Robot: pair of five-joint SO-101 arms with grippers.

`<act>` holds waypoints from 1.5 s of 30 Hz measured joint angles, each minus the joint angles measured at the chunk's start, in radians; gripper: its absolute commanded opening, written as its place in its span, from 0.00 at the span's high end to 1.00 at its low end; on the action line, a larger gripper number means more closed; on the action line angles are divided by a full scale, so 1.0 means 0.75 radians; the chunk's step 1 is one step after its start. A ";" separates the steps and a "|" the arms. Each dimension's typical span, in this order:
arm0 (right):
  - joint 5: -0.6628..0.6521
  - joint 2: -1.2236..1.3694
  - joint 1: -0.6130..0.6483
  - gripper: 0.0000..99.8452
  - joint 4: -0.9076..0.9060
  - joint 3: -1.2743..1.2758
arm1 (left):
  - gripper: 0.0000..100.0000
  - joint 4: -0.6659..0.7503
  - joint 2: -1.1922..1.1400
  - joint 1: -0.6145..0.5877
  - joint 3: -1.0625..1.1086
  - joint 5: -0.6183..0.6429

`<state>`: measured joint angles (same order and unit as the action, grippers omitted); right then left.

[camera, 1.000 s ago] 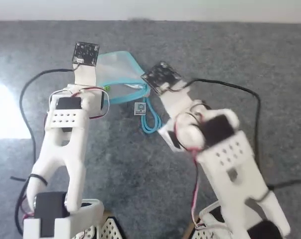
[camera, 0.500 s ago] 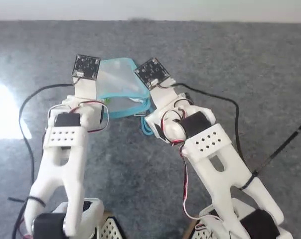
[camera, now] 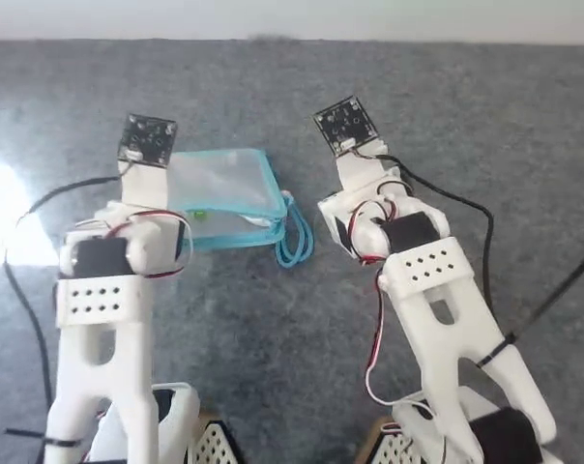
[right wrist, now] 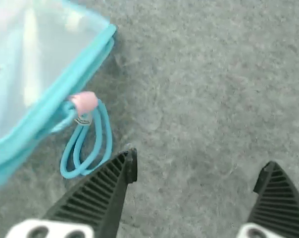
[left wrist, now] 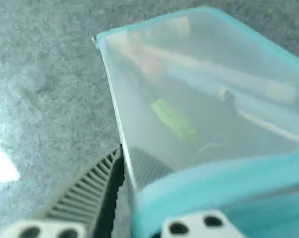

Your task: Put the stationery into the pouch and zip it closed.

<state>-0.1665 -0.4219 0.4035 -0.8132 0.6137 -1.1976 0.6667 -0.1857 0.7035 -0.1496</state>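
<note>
— What lies there, biggest thing first?

— A grey speckled bench (camera: 485,116) under both arms. In the high view the left arm (camera: 103,290) stands at 8 o'clock and the right arm (camera: 437,280) at 4 o'clock.

— And the pouch?

— The pouch (camera: 224,184) is clear with a teal edge. It is held up off the bench at about 11 o'clock from the middle, between the two arms' heads.

— Who has it?

— The left claw (left wrist: 134,183), at the pouch's 9 o'clock end. Its ribbed finger presses one side of the pouch and the other finger sits on the teal edge, so it is clamped on it.

— The right claw?

— The right claw (right wrist: 201,159) hangs over bare bench with its fingers wide apart, at 3 o'clock from the pouch and not touching it.

— Smaller things?

— A teal cord loop (camera: 297,242) trails from the pouch's 4 o'clock corner. It hangs from a pink zip pull (right wrist: 83,101) at that corner. Stationery shows through the wall as blurred long shapes, among them a green piece (left wrist: 173,118).
</note>
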 measured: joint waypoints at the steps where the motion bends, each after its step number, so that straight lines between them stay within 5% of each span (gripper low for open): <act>1: -0.012 0.000 -0.002 0.62 0.004 0.016 | 0.99 -0.043 0.000 0.000 -0.057 -0.002; 9: -0.035 0.000 0.047 0.62 0.031 0.127 | 0.99 -0.143 -0.129 -0.004 -0.348 -0.010; 17: -0.072 0.000 0.196 0.53 0.090 0.184 | 0.99 -0.137 -0.219 -0.045 -0.356 -0.010; 45: -0.072 0.317 0.286 0.53 0.679 0.184 | 0.99 -0.127 -0.219 -0.049 -0.356 -0.010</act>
<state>-0.2202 -0.1841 0.6183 -0.3038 0.7518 -1.2927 0.5025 -0.2225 0.4365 -0.1573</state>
